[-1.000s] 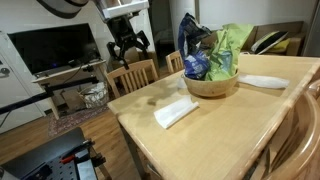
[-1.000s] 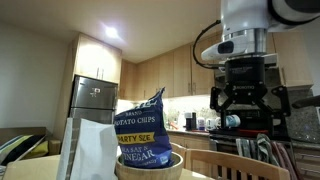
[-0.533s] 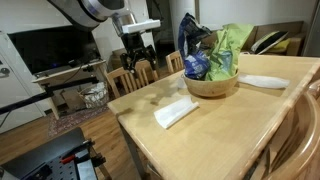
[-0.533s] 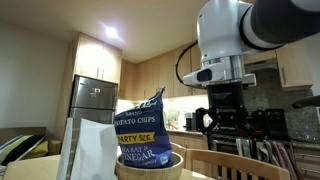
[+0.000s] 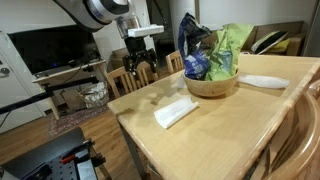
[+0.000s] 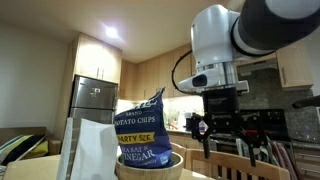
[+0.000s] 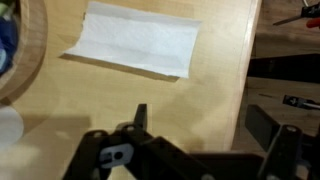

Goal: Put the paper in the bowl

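1. In the wrist view, the gripper (image 7: 200, 128) fills the lower edge. Its 2 fingers (image 7: 141, 116) stand spread apart, with nothing between them.
2. Beyond the fingers lies bare wooden table (image 7: 205, 85).
3. The paper (image 7: 135, 40) lies flat on the table past that bare area. It is 1 white folded sheet, not touched by the gripper.
4. The bowl (image 7: 32, 55) shows as a curved wooden rim at the left edge of the wrist view, near the paper but apart from it.
5. In an exterior view, the paper (image 5: 176, 112) lies near the table's front corner. The bowl (image 5: 211, 84) stands farther back and holds a blue bag (image 5: 193, 45) and a green bag (image 5: 230, 48).
6. A second white paper lies just beside the bowl.
7. The gripper (image 5: 140, 66) hangs above the table's far edge, near a chair (image 5: 132, 76).
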Available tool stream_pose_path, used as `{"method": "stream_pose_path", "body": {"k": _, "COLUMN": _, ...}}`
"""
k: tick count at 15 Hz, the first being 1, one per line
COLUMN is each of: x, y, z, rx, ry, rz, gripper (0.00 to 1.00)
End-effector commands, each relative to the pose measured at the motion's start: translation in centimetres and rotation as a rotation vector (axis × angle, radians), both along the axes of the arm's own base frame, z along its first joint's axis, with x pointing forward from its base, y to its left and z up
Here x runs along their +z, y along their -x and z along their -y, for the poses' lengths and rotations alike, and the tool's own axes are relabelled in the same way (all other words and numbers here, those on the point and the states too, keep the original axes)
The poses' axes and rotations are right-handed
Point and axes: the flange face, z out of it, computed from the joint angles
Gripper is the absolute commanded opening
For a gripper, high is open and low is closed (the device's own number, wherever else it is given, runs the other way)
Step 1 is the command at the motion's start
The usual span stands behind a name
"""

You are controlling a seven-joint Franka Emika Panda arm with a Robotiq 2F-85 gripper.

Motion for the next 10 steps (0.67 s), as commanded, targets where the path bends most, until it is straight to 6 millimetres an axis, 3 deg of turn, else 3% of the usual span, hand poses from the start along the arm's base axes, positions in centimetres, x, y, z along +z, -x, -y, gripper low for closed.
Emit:
{"method": "stream_pose_path", "body": {"k": 1, "x": -0.6, "y": -1.2, "z": 1.3, "rx": 0.053, "ry": -0.154, "rz": -0.108, "gripper": 1.0}}
{"method": "stream_pose_path", "body": {"k": 6, "x": -1.3, "y": -3.5, "z": 6.6, "rx": -0.06, "ry": -0.225, "rz": -0.121, "gripper": 1.0}}
{"method": "stream_pose_path", "body": {"k": 10, "x": -2.8, "y": -4.9, "z": 8.4, "rx": -0.159, "ry": -0.198, "rz": -0.044, "gripper": 1.0}}
